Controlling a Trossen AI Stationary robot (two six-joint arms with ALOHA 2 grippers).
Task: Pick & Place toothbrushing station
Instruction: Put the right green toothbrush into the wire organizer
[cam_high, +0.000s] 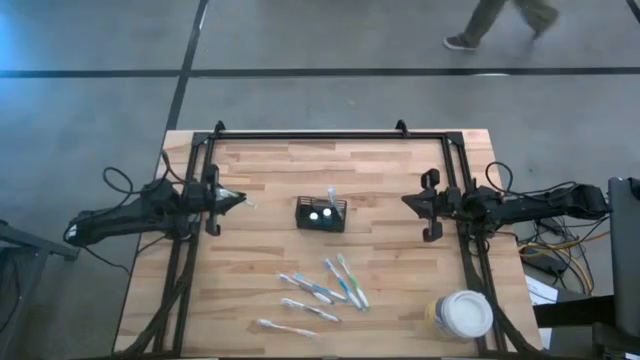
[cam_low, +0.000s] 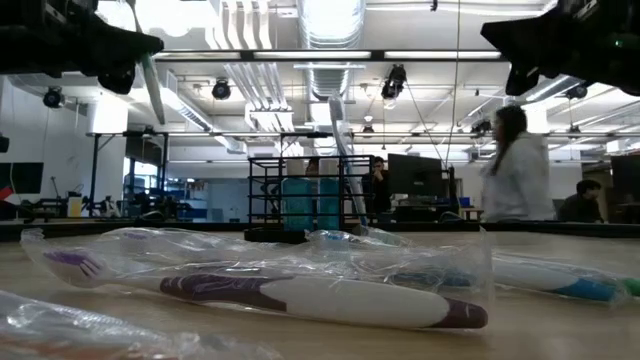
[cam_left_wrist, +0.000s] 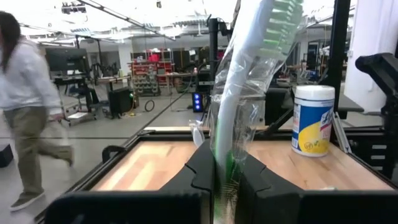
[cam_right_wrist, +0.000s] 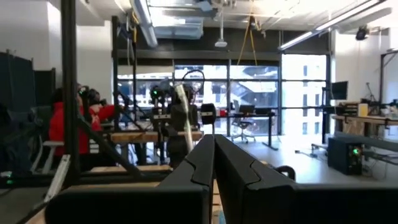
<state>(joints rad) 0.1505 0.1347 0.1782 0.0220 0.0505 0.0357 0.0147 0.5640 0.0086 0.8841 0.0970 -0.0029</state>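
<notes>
The toothbrushing station (cam_high: 320, 214), a small black mesh caddy, stands at the table's middle with one toothbrush (cam_high: 332, 195) upright in it; the low view shows it too (cam_low: 300, 205). Several wrapped toothbrushes (cam_high: 320, 290) lie flat nearer the front edge. My left gripper (cam_high: 232, 200) is left of the caddy, above the table, shut on a wrapped toothbrush with green bristles (cam_left_wrist: 283, 18). My right gripper (cam_high: 408, 201) hangs right of the caddy, shut, with nothing between its fingers (cam_right_wrist: 193, 168). My left gripper pinches the wrapped toothbrush's handle (cam_left_wrist: 225, 163) between its two fingers, plastic wrapper and all. The fingers lie level, pointing toward the table's right, across the brush. The brush stands steeply, its bristle end away from the fingers, lifted clear of the table.
A round white tub (cam_high: 463, 315) stands at the table's front right corner. A black frame (cam_high: 330, 134) runs along the table's far edge and sides. People move about in the room behind.
</notes>
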